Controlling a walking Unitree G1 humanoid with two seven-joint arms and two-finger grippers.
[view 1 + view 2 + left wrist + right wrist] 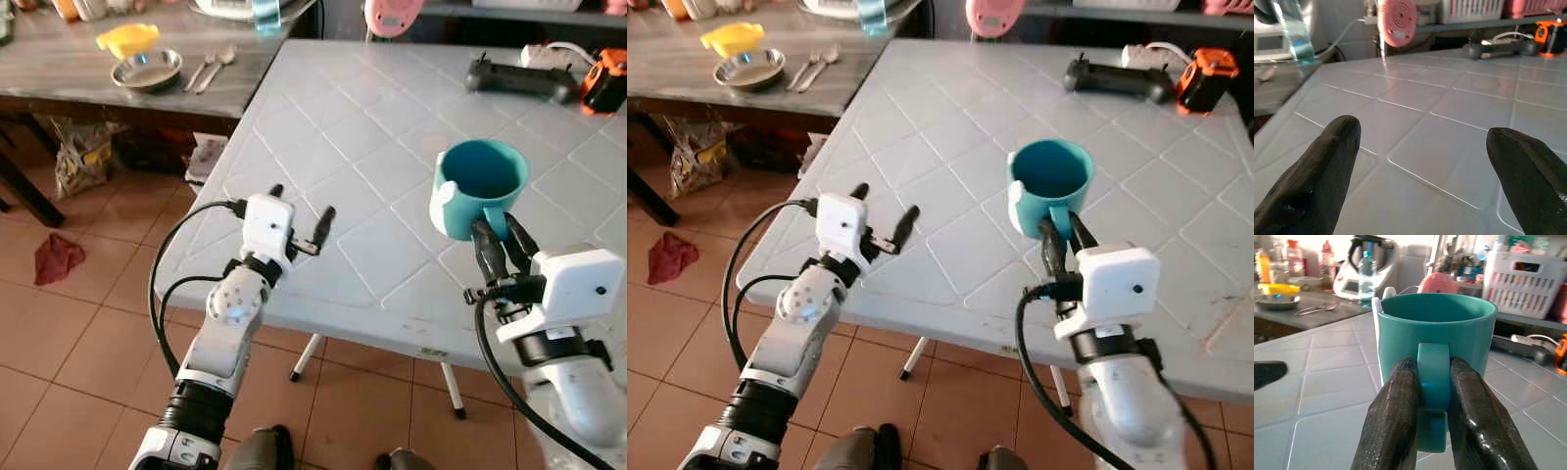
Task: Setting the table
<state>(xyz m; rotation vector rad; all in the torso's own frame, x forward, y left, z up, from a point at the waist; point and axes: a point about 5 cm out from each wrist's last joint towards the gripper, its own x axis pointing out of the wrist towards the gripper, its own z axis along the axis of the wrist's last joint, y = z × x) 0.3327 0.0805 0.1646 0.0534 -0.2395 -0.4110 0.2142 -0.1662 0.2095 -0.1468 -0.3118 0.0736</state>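
A teal mug (480,186) is held upright just above the white tiled table (372,147), near its front right part. My right gripper (502,247) is shut on the mug's handle (1432,382), one black finger on each side. My left gripper (299,217) hovers over the table's front left corner, open with nothing between its fingers (1312,171). On the grey side table (78,69) at the far left lie a metal bowl (147,70), a yellow object (127,39) and cutlery (211,69).
A black controller (519,80) and an orange device (607,80) lie at the table's far right. A pink round object (392,15) stands beyond the far edge. Bags (83,152) and a red cloth (57,259) lie on the tiled floor at left.
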